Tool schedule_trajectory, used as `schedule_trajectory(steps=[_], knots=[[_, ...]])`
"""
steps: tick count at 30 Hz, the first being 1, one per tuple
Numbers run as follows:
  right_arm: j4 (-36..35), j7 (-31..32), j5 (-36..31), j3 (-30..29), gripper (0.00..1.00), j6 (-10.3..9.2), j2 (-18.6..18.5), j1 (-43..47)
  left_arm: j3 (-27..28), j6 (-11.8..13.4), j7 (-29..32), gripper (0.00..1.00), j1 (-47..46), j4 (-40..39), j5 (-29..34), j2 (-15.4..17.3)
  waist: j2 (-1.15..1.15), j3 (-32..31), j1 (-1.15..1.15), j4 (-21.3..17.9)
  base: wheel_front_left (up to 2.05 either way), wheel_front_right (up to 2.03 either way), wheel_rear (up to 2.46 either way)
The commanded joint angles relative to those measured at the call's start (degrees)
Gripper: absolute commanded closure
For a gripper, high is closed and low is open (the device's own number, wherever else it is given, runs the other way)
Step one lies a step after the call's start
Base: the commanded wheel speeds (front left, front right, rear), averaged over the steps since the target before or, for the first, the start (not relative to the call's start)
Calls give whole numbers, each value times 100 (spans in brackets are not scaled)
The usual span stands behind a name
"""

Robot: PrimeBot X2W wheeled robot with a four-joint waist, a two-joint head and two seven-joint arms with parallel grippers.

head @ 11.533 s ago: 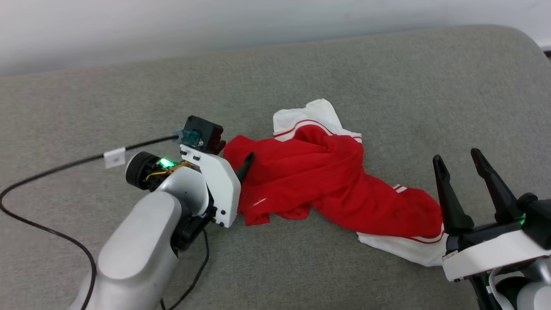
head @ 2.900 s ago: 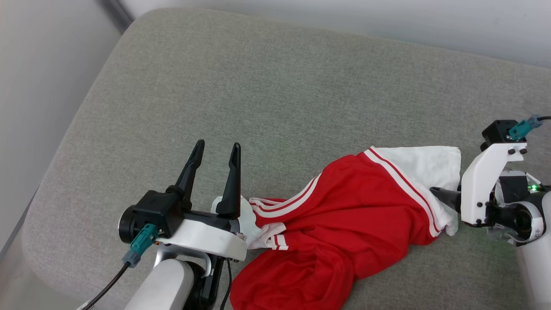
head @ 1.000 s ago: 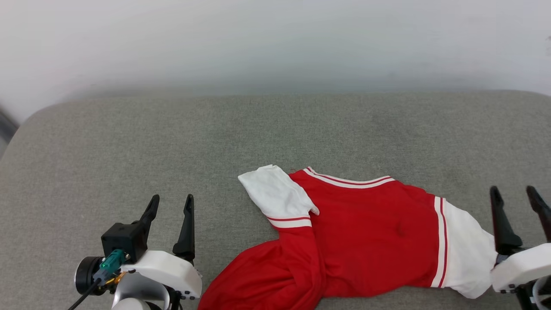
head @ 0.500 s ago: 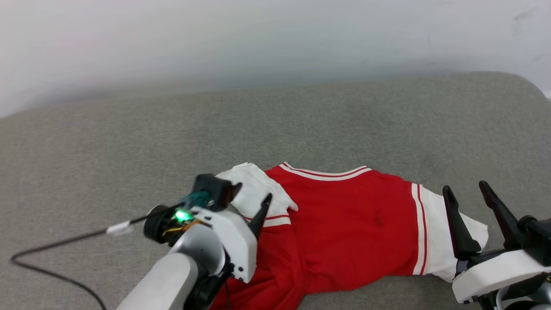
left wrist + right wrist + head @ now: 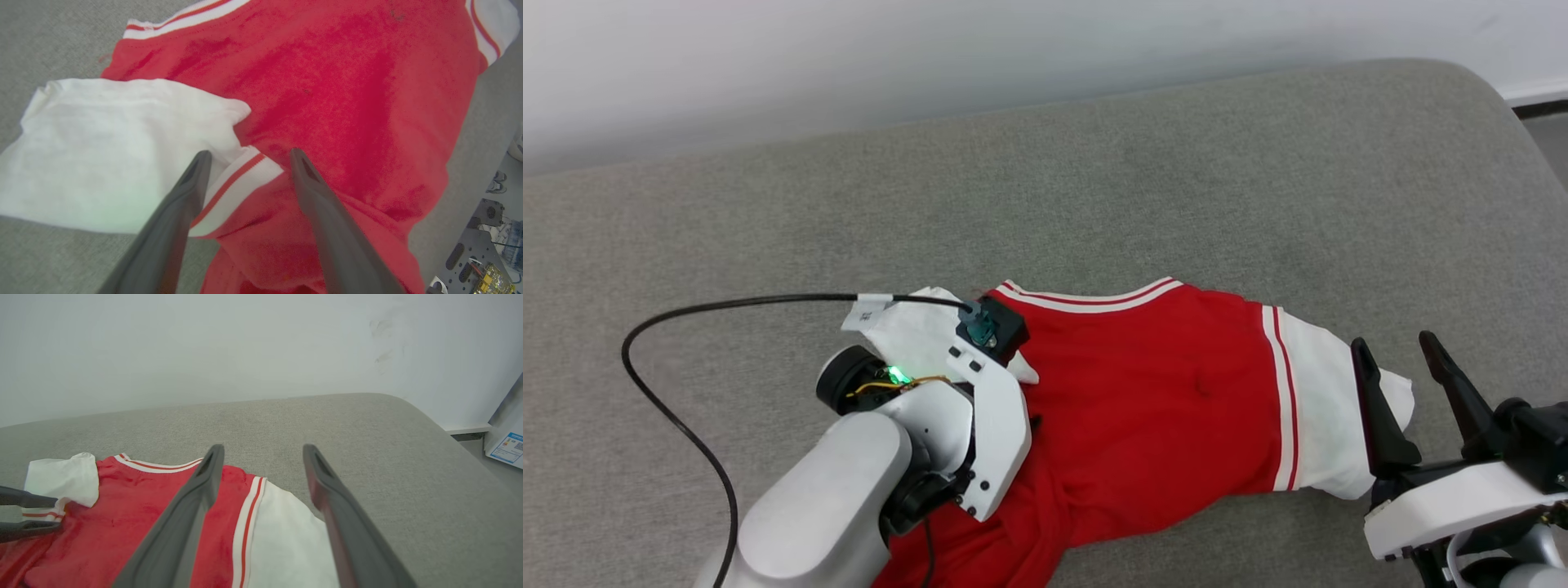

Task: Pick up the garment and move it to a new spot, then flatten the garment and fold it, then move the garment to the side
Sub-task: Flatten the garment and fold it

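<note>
Grey upholstery stretches before us: a broad padded cushion (image 5: 1176, 163) set against a pale wall (image 5: 931, 49). On it the garment (image 5: 1160, 408) lies spread toward the near edge. Its red body is mostly flat, its collar band faces the wall, and its lower part is bunched at the near side. At the right end lies the flat sleeve (image 5: 1327, 408), white with striped trim. The other sleeve (image 5: 102, 143) points outward at the left end, with only its edge over the red chest.

Our left end effector (image 5: 249, 152) is spread wide and grips nothing, its fingers straddling that sleeve's striped cuff (whether the tips touch cloth we cannot tell). Our right end effector (image 5: 1394, 341) is equally wide and empty, just beside the flat sleeve.

A black cable (image 5: 645, 343) loops across the cushion to the left wrist, carrying a small white tag (image 5: 866, 312).
</note>
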Motion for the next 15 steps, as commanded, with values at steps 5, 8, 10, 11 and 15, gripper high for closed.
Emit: schedule_trajectory(steps=[5,8,10,11,15], knots=[[117,-99,47,-14,0,-4,72,-152,-127,-58,345,100,-254,43,75,78,0,155,0,-91,0,0,0],[139,-138,56,-50,0,-4,87,-166,-135,-48,346,100,-327,-63,134,156,0,170,0,-58,0,0,0],[149,-143,49,-96,0,-4,97,-176,-116,-32,271,100,-348,-160,171,191,0,158,0,10,0,0,0],[152,-121,47,-119,0,-4,98,-173,-91,-8,198,100,-361,-234,210,212,0,150,0,55,0,0,0],[117,-71,42,-214,0,-4,107,-162,62,140,-133,100,-283,-561,257,272,0,93,0,318,0,0,0]])
